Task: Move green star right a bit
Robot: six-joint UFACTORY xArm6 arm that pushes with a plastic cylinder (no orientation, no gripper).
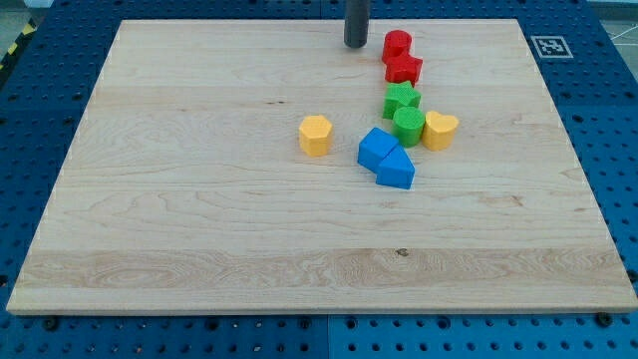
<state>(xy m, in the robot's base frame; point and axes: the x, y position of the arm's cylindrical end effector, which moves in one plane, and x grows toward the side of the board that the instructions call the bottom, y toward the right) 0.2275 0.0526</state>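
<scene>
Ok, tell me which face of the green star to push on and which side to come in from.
No grip here, only a push. Set my tip against the green star on its face toward the view's left, which is bare board. The red star touches it above and the green cylinder below, so come in level from the left and expect those neighbours to drag.

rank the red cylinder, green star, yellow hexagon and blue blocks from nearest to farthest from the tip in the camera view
From my tip:
1. Red cylinder, just to its right.
2. Green star, below and right.
3. Yellow hexagon, below and left.
4. Blue blocks, lowest, nearer the view's bottom.
</scene>
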